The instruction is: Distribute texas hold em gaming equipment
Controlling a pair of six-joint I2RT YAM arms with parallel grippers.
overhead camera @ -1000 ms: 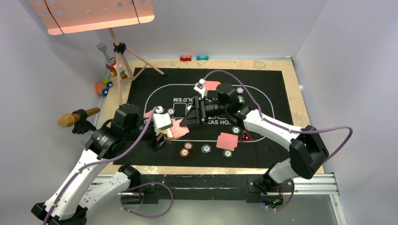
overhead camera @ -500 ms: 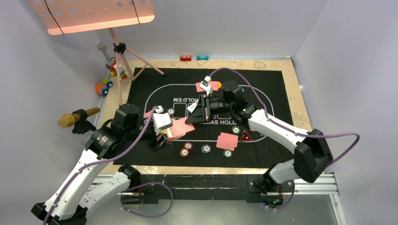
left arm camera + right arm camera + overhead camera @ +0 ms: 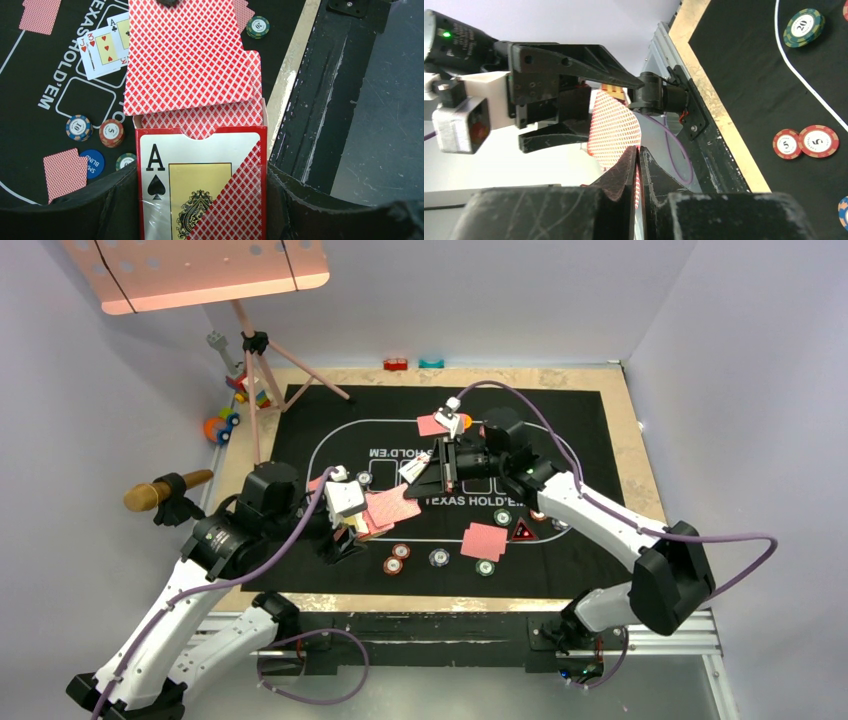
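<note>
My left gripper is shut on a red card box with an ace of spades on its face, at the mat's left front. A red-backed card sticks out of the box's open end. My right gripper is shut on that card's far edge, with its jaws pressed flat on it. Face-up cards lie in the mat's middle boxes. Red chips, a green chip, face-down cards and a triangular marker lie near the front. An orange button lies farther back.
A blue button and several chips lie beside a face-down card. A tripod stand and colourful toys stand at the back left. Red and teal blocks sit at the back edge.
My right gripper has shut on the card and drawn back to the right, pulling the card farther out of the box. The left gripper and box have stayed put.
</note>
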